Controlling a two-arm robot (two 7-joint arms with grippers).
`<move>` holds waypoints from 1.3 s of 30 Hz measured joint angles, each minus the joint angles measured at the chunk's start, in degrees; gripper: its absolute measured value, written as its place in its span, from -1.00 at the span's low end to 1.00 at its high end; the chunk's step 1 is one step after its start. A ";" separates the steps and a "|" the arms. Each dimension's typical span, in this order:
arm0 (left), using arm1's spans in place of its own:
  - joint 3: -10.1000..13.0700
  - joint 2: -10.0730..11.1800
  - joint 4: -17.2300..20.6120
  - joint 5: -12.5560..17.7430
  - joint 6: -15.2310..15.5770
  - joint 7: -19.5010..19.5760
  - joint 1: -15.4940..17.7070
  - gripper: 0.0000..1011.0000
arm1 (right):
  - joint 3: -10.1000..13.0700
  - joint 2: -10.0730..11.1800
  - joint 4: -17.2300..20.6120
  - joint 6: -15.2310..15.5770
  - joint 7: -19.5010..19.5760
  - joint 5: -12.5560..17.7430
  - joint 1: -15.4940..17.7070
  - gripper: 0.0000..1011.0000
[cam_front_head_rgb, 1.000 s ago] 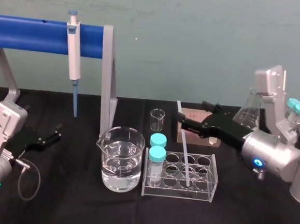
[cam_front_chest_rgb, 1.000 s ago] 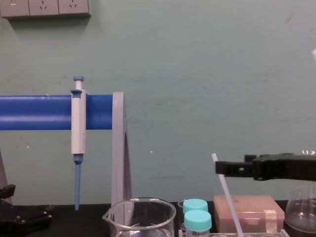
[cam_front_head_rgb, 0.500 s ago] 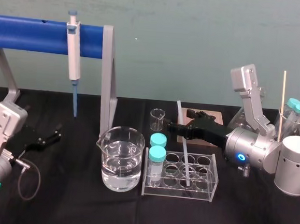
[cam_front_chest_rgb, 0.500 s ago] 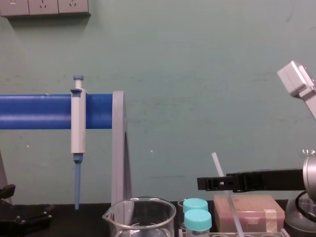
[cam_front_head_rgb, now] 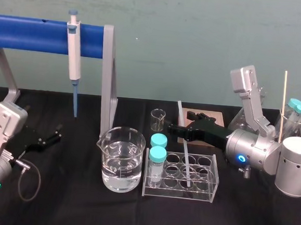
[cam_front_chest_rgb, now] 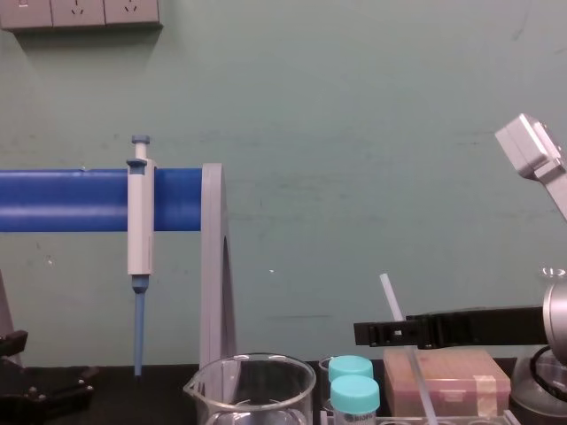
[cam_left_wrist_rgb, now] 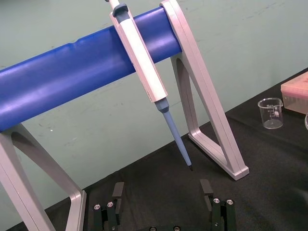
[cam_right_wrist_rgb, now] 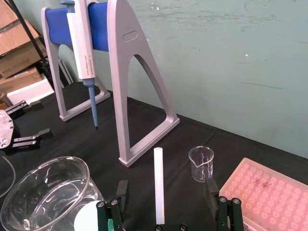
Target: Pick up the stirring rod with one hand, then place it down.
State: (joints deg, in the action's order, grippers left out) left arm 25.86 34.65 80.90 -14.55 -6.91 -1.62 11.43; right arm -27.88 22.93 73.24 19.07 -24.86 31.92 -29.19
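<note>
A pipette (cam_front_head_rgb: 73, 51) hangs on the blue stand (cam_front_head_rgb: 31, 34); a water-filled beaker (cam_front_head_rgb: 119, 159) sits beside the clear tube rack (cam_front_head_rgb: 201, 193)

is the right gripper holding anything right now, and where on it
Nothing is held. The right gripper is open, its fingers on either side of the stirring rod, near its top, not touching it.

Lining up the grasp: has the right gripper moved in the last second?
Yes. The right gripper has shifted to the robot's left and lower against the pink tip box, now open around the stirring rod. Left gripper sits parked at left.
</note>
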 joint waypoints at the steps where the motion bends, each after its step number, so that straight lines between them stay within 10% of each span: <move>1: 0.00 0.00 0.00 0.00 0.00 0.00 0.00 0.98 | 0.01 0.00 0.00 -0.01 0.00 0.00 0.01 0.97; 30: 0.00 0.00 0.00 0.00 0.00 0.00 0.00 0.98 | 0.11 0.00 0.04 -0.12 0.06 0.00 0.05 -0.73; 39: 0.00 0.00 0.00 0.00 0.00 0.00 0.00 0.98 | 0.11 0.00 0.03 -0.11 0.08 0.00 0.04 -0.87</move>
State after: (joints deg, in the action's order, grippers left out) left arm 25.86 34.65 80.90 -14.55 -6.91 -1.62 11.43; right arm -27.77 22.92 73.27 18.96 -24.78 31.92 -29.15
